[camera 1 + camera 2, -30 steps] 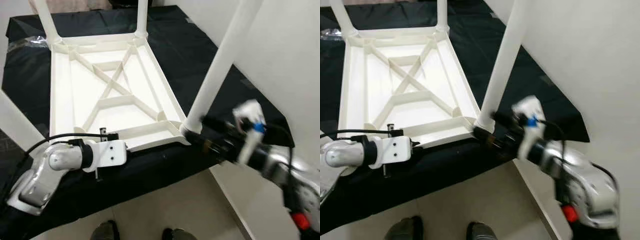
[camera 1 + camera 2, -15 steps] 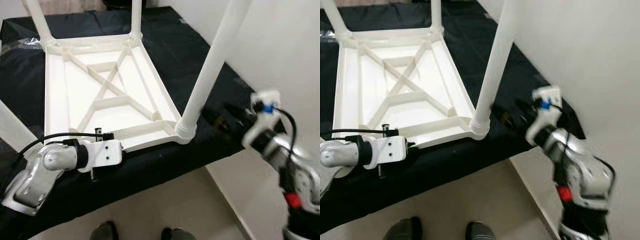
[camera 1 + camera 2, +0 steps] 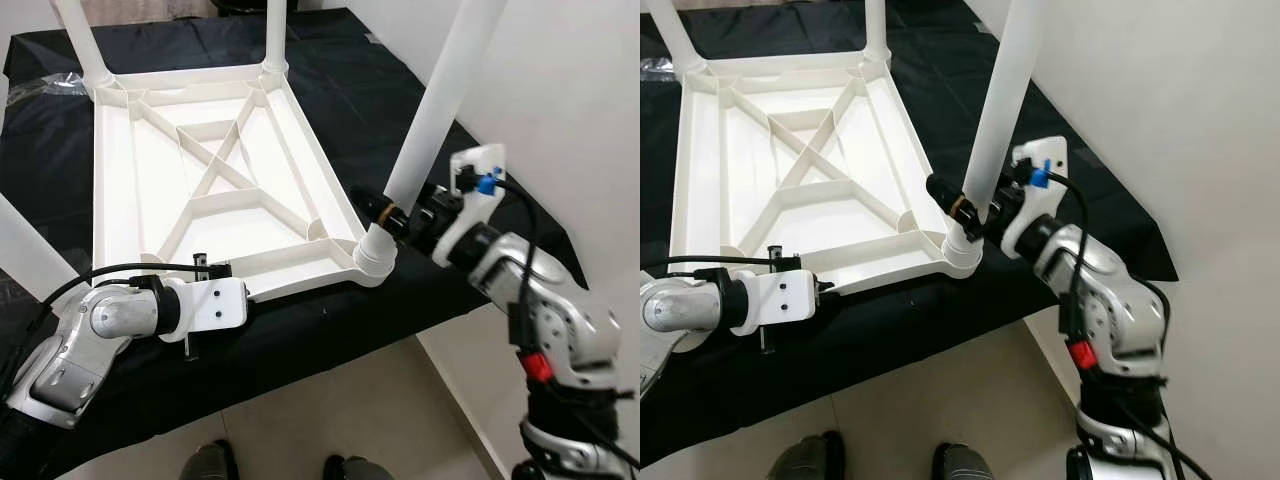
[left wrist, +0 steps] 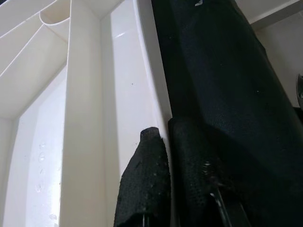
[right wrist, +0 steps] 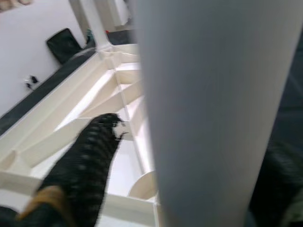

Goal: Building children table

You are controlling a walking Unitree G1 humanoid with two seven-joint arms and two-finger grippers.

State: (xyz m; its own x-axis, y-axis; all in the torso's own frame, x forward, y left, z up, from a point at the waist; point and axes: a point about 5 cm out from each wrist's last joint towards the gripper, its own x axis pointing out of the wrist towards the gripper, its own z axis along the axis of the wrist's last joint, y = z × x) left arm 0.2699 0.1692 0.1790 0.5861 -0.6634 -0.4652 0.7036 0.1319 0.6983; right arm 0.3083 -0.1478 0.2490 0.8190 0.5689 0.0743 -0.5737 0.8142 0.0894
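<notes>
The table (image 3: 210, 170) lies upside down on a black cloth (image 3: 400, 110), its ribbed underside facing up and its legs standing upward from the corners. I see its near edge running close along the cloth's front edge, with bare floor (image 3: 330, 410) just beyond.

My right gripper (image 3: 962, 212) is at the near right leg (image 3: 425, 140), low down, just above the corner socket. One finger (image 5: 90, 161) sits on the inner side of the leg and the other on the outer side, so the leg stands between them; I cannot tell whether they press on it. A white wall (image 3: 580, 120) rises close behind that arm, leaving little room on that side.

My left gripper (image 4: 168, 142) is at the table's near rim, near the middle. Its two fingers are nearly together, one on each side of the thin rim wall, pinching it. Two shoes (image 3: 275, 465) show on the floor below the cloth's edge.
</notes>
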